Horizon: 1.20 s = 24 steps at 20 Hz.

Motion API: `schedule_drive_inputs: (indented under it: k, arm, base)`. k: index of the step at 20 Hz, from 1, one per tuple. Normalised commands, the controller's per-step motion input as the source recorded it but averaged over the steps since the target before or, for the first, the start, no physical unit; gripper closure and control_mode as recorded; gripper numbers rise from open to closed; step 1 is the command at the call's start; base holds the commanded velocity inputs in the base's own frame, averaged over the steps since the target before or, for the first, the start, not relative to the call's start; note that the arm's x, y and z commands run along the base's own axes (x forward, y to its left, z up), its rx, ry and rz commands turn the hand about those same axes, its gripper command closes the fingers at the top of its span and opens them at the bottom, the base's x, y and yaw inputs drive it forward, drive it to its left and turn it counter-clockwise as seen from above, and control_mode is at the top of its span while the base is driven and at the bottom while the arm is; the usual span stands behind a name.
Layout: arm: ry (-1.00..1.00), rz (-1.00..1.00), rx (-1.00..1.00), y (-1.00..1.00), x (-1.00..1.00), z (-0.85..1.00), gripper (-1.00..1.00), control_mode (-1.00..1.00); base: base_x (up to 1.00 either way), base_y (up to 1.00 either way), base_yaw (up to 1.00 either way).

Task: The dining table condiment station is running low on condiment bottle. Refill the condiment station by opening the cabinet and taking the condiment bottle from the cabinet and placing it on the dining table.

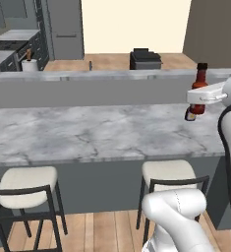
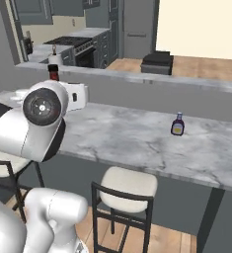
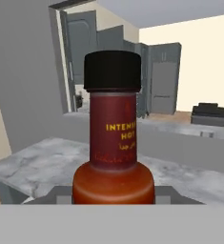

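Left base view shows the gripper (image 1: pixel 197 104) clamped on the condiment bottle (image 1: pixel 199 88), upright between the jaws above the dining table (image 1: pixel 87 133); releasing this high could topple it onto the marble below.

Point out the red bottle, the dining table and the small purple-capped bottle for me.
condiment bottle (image 3: pixel 112 138), hand view, on its labelled neck.
dining table (image 1: pixel 87 133), left base view, on bare marble top.
small bottle (image 2: pixel 177 126), right base view, on its yellow body, standing on the table.
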Motion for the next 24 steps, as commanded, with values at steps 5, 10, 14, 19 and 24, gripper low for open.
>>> schedule_drive_inputs:
  k: [5, 10, 14, 19, 24]
  arm:
    - [0.01, -0.01, 0.02, -0.46, 0.69, -0.57, 1.0, -1.0]
    - [-0.08, 0.05, 0.0, -0.41, 0.65, -0.68, 1.0, -1.0]
    - [-0.09, 0.12, 0.0, -0.29, 0.42, -0.73, 1.0, -1.0]
    - [0.03, 0.24, 0.0, -0.17, 0.47, -0.85, 1.0, -1.0]
    - [0.0, 0.18, 0.0, -0.42, 0.39, -0.19, 1.0, -1.0]
  base:
    - [0.0, 0.0, 0.0]
    - [0.0, 0.0, 0.0]
    - [0.0, 0.0, 0.0]
    - [0.0, 0.0, 0.0]
    - [0.0, 0.0, 0.0]
